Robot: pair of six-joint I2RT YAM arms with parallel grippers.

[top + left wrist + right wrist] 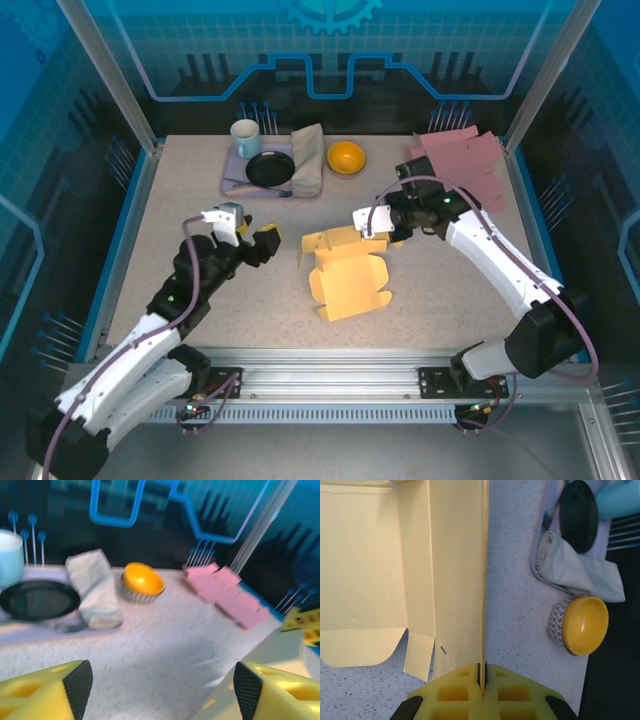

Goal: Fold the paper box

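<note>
The paper box (345, 280) is held above the centre of the counter (180, 250), between the two arms. It is yellow card, mostly unfolded, with its base panel held up off the counter surface. The panel along the far edge stands raised.

Right hand (372, 228): closed on the raised panel of the paper box. In the right wrist view, the right hand (482, 672) has both yellow fingers pressed together on the panel's edge, which runs straight up from them. The flat part of the paper box (375, 560) extends to the left of that edge.

Left hand (268, 238): open and gripping nothing. It sits just left of the paper box, apart from it. In the left wrist view, the left hand (162, 687) shows its two fingers spread wide with bare counter between them.

At the far edge of the counter stand a pale blue cup (245, 137), a black plate (270, 168), a folded cloth (308, 158) and a yellow bowl (346, 157). A stack of pink sheets (465, 160) lies at the far right corner.
</note>
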